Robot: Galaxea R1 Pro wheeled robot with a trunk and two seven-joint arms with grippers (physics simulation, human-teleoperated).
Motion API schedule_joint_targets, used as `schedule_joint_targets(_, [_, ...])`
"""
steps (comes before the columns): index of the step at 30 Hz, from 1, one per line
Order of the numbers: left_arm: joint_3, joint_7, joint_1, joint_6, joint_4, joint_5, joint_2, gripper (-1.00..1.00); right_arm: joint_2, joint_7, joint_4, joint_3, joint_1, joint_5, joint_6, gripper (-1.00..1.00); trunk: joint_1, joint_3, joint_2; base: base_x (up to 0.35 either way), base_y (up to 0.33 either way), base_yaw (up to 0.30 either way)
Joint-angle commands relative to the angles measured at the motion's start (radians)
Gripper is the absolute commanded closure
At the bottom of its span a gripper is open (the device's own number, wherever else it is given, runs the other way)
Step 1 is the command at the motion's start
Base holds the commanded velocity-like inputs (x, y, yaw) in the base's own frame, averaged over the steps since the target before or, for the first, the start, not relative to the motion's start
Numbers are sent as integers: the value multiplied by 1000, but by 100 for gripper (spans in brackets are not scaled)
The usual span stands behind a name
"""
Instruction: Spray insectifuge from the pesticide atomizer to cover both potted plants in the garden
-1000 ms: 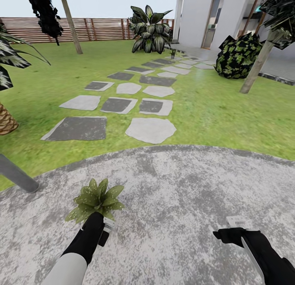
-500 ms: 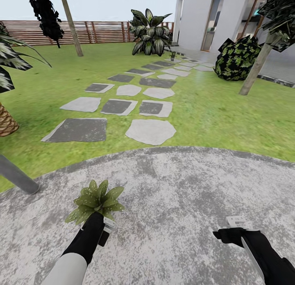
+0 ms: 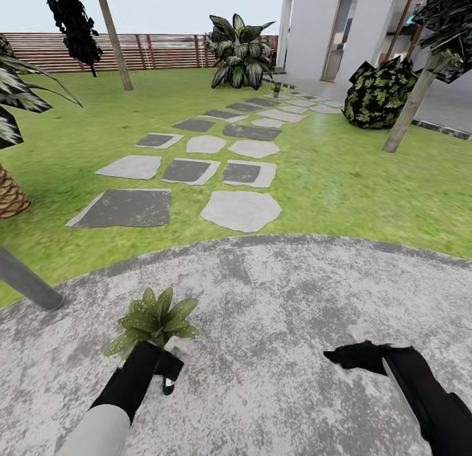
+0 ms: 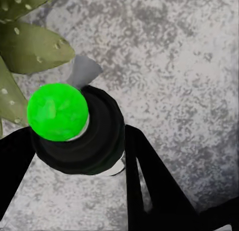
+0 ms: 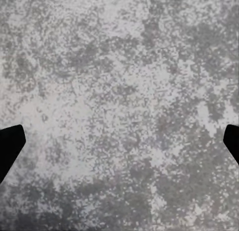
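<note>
— What changed in that last half second?

— You rolled your left wrist. The left gripper (image 3: 164,369) had been level beside the plant (image 3: 154,318), with a pale piece showing at its tip; now it was tipped over, and the atomizer (image 4: 94,141) hung dark beneath it, just short of the leaves. The fingers were clamped on the bottle from both sides in the left wrist view.

— And the other arm?

— You turned the right gripper (image 3: 347,358) too and drew it a little inward. Its fingertips (image 5: 10,141) stood wide apart over the bare patio (image 3: 282,299), grasping nothing.

— So was I set to spray?

— Probably close. The bottle was in hand and right next to the rosette, so the pick-up was done. I could not tell for sure which way the nozzle faced: a grey tab beside the bottle pointed toward a speckled leaf, but the view was too tight to be certain. This plant was the one within reach; the task called for two.
</note>
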Motion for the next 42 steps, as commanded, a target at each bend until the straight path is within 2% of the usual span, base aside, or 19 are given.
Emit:
schedule_joint_targets(1, [6, -83, 0, -75, -2, -12, 19, 100, -1, 139, -51, -2, -2, 15, 6, -100, 0, -1, 0, 0, 0, 0])
schedule_joint_targets(4, [6, -245, 0, -213, -1, -15, 57, 100, -1, 344, -102, -3, -22, 17, 8, -100, 0, -1, 0, 0, 0, 0])
schedule_joint_targets(5, [6, -301, 0, -281, -1, -15, 85, 100, -2, 425, -111, -3, -44, 14, 8, -100, 0, -1, 0, 0, 0, 0])
schedule_joint_targets(6, [6, -325, 0, -319, -1, -15, 101, 100, -2, 475, -115, -3, -60, 12, 8, -100, 0, -1, 0, 0, 0, 0])
schedule_joint_targets(8, [6, -373, 0, -389, 0, -16, 136, 100, -2, 646, -119, -3, -123, 10, 7, -100, 0, -1, 0, 0, 0, 0])
schedule_joint_targets(11, [-5, -432, 0, -450, 1, -17, 161, 100, 6, 753, -118, -3, -165, 14, 6, -100, 0, -1, 0, 0, 0, 0])
schedule_joint_targets(13, [-19, -462, 0, -493, 1, -17, 166, 100, 24, 767, -115, -1, -172, 15, 3, -100, 0, -1, 0, 0, 0, 0])
schedule_joint_targets(14, [-23, -471, 0, -509, 2, -18, 167, 100, 51, 770, -113, -1, -173, 16, 0, -100, 0, -1, 0, 0, 0, 0])
schedule_joint_targets(15, [-27, -478, 0, -523, 2, -18, 169, 100, 109, 773, -100, 0, -175, 18, -4, -100, 0, -1, 0, 0, 0, 0])
schedule_joint_targets(16, [-29, -481, 0, -528, 2, -18, 169, 100, 140, 774, -88, 0, -176, 24, -10, -100, 0, -1, 0, 0, 0, 0])
schedule_joint_targets(19, [-40, -485, 0, -536, 2, -18, 169, 100, 187, 777, -65, 1, -177, 83, -33, -100, 0, -1, 0, 0, 0, 0])
schedule_joint_targets(21, [-56, -486, -1, -537, 2, -18, 169, 100, 196, 779, -61, 1, -177, 104, -40, -100, 0, -1, 0, 0, 0, 0])
schedule_joint_targets(24, [-149, -524, -8, -533, 0, -18, 166, 100, 203, 779, -55, 4, -177, 121, -90, -100, 0, -1, 0, 0, 0, 0])
schedule_joint_targets(26, [-169, -545, -10, -531, -1, -18, 154, 100, 204, 779, -53, 4, -177, 122, -109, -100, 0, -1, 0, 0, 0, 0])
schedule_joint_targets(31, [-182, -557, -19, -530, -2, -18, 94, 100, 205, 779, -52, 7, -177, 124, -122, -100, 0, -1, 0, 0, 0, 0])
schedule_joint_targets(33, [-183, -559, -30, -530, -3, -18, 71, 100, 205, 780, -52, 26, -177, 124, -122, -100, 0, -1, 0, 0, 0, 0])
schedule_joint_targets(39, [-186, -559, -50, -532, -4, -17, 41, 100, 203, 779, -52, 66, -177, 124, -123, -100, 0, -1, 0, 0, 0, 0])
schedule_joint_targets(40, [-187, -559, -50, -533, -4, -17, 38, 100, 203, 779, -52, 67, -177, 124, -123, 100, 0, -1, 0, 0, 0, 0])
schedule_joint_targets(42, [-187, -558, -51, -537, -5, -17, 35, 100, 203, 779, -52, 68, -176, 124, -124, 100, 0, -1, 0, 0, 0, 0])
